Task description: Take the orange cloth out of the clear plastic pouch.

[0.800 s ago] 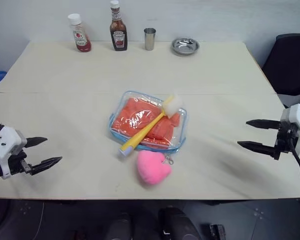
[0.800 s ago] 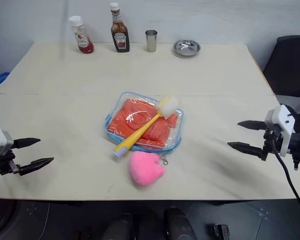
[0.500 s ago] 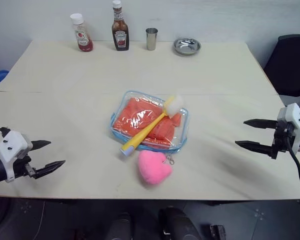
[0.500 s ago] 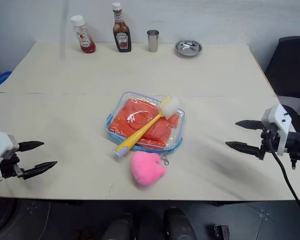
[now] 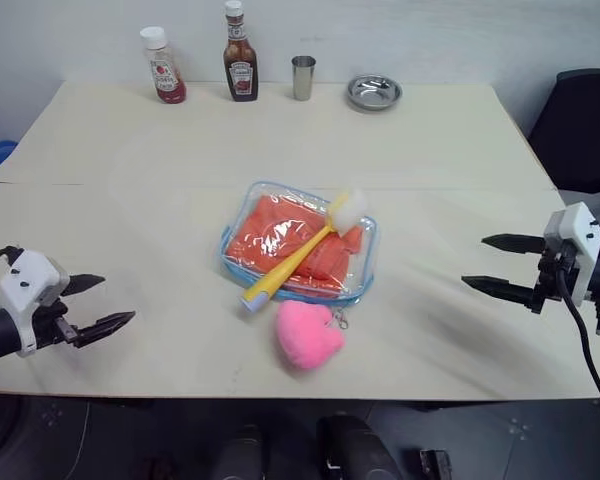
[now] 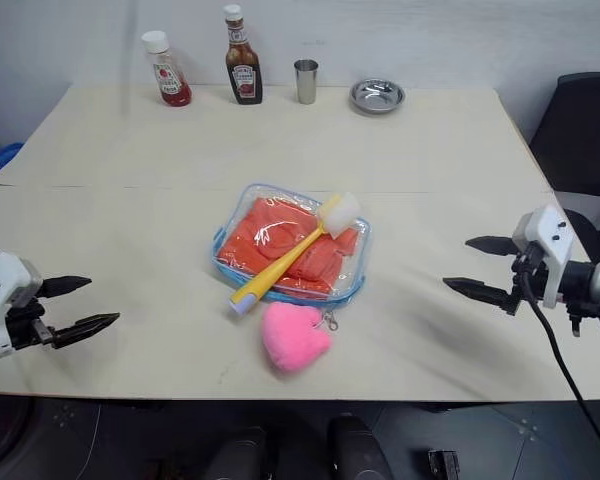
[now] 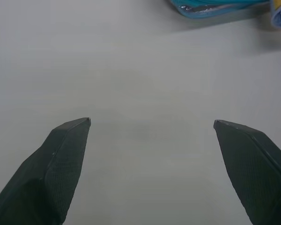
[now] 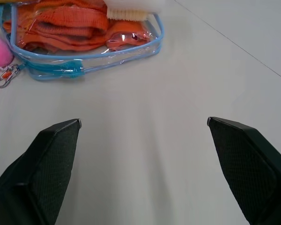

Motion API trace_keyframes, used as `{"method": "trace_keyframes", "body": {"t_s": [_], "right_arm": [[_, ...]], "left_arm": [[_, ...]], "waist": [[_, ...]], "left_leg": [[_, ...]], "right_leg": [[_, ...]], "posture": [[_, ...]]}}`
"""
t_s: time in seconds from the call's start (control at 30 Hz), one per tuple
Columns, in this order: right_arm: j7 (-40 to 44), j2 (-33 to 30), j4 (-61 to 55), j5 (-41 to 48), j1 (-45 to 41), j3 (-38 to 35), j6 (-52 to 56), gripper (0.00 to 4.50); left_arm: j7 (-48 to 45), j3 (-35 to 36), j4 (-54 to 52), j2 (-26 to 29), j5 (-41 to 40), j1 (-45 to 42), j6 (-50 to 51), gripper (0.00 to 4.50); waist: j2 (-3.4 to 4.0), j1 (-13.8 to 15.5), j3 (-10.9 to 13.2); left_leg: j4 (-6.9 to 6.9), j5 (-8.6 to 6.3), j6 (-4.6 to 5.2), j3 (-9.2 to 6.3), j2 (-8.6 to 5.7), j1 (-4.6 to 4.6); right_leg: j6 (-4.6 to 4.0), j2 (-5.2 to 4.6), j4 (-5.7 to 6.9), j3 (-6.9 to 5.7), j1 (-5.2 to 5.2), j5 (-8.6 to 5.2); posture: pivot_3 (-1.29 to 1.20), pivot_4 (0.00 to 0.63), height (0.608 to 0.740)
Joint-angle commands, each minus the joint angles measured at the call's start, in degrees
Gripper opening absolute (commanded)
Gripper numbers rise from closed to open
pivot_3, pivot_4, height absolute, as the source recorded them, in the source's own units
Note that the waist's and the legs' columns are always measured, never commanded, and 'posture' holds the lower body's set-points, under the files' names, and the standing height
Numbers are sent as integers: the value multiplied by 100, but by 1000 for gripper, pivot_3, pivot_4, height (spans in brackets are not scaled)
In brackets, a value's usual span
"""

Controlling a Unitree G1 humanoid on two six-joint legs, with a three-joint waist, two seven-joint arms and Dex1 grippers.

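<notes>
Left gripper point(image 5: 105, 304) waits at eight o'clock, fingers spread, empty. Mid-desk point(image 5: 460, 140), the bright orange folded cloth point(image 5: 275, 232) sits inside the clear blue-trimmed plastic pouch point(image 5: 361, 262), under a yellow-handled brush point(image 5: 298, 255). Shift that first. Right gripper point(image 5: 493, 264), four o'clock, also agape.

I see a pale table point(image 5: 460, 150). Midway between my two pincers lies the clear pouch point(image 5: 298, 243), a pink plush heart point(image 5: 307, 335) just beside it — far beyond them stand two sauce bottles point(image 5: 238, 52), a metal cup point(image 5: 301, 77) and a small metal dish point(image 5: 373, 92).
</notes>
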Motion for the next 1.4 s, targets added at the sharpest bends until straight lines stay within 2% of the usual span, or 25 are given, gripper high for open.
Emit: {"method": "trace_keyframes", "body": {"t_s": [0.03,0.23,0.37,0.43,0.5,0.63,0.77,0.97,1.07,1.13,1.23,1.27,1.4], "right_arm": [[-51,24,-306,188,-86,-139,155,4500],[-177,97,-584,306,35,-207,342,4500],[-305,126,-930,347,206,-250,415,4500],[-368,159,-1309,487,327,-305,543,4500],[-500,226,-1766,663,441,-365,719,4500],[-805,371,-2503,965,591,-460,997,4500],[-1260,584,-3291,1176,799,-457,1201,4500],[-1817,887,-3875,1318,1099,-487,1311,4500],[-1984,962,-4066,1346,1297,-532,1305,4500],[-2064,978,-4148,1364,1389,-566,1290,4500],[-2172,981,-4182,1433,1436,-644,1287,4500],[-2204,978,-4176,1453,1437,-667,1288,4500],[-2219,930,-4104,1459,1439,-695,1242,4500]], "left_arm": [[154,143,-363,-122,-313,-113,313,4473],[245,107,-598,-191,-591,-346,650,4473],[583,-108,-875,-295,-1349,-1171,1521,4473],[802,-377,-1074,-399,-1978,-1779,2170,4473],[1208,-911,-1162,-583,-2096,-2471,2610,4473],[1751,-1991,-1111,-945,-1785,-3517,2978,4473],[2086,-3519,-690,-1469,-977,-4628,3047,4473],[2201,-4836,493,-2178,218,-5509,2529,4473],[2046,-5254,919,-2350,597,-5622,2390,3949],[2049,-5420,1240,-2479,877,-5658,2221,3332],[1935,-5323,1427,-2739,899,-5657,2179,2467],[1905,-5307,1456,-2787,928,-5660,2169,2467],[1837,-5239,1462,-2852,1060,-5607,2190,1452]], "waist": [[0,3,0],[0,2,0],[0,31,0],[0,53,0],[0,58,0],[0,39,0],[-1,35,0],[-2,32,1],[-2,31,1],[-2,36,1],[-3,49,1],[-3,57,1],[-3,94,1]], "left_leg": [[1,0,0,0,0,-1],[2,1,-1,-1,0,0],[12,1,-1,-4,0,-4],[16,1,-1,-9,-2,-9],[24,2,-4,-14,-2,-14],[41,6,-15,-16,-2,-16],[51,16,-36,-14,-2,-16],[70,15,-35,-12,-4,-22],[72,15,-36,-11,-4,-22],[75,15,-36,-10,-4,-22],[85,15,-35,-10,-4,-22],[86,15,-35,-10,-5,-21],[89,15,-35,-10,-6,-20]], "right_leg": [[0,0,1,0,0,0],[0,2,3,0,-1,0],[0,1,7,-4,1,0],[0,-1,6,-9,3,0],[1,-1,7,-13,3,0],[1,7,18,-14,4,1],[1,12,25,-10,2,1],[2,14,31,-7,2,1],[2,16,36,-2,0,0],[2,16,39,-1,-1,0],[2,14,45,-1,0,0],[2,14,47,0,1,0],[2,14,50,0,2,0]], "posture": [[0,150,740],[0,150,740],[0,150,740],[0,150,740],[0,150,740],[0,150,740],[0,150,740],[0,150,740],[0,150,740],[0,150,740],[0,150,740],[0,150,740],[0,150,740]]}}
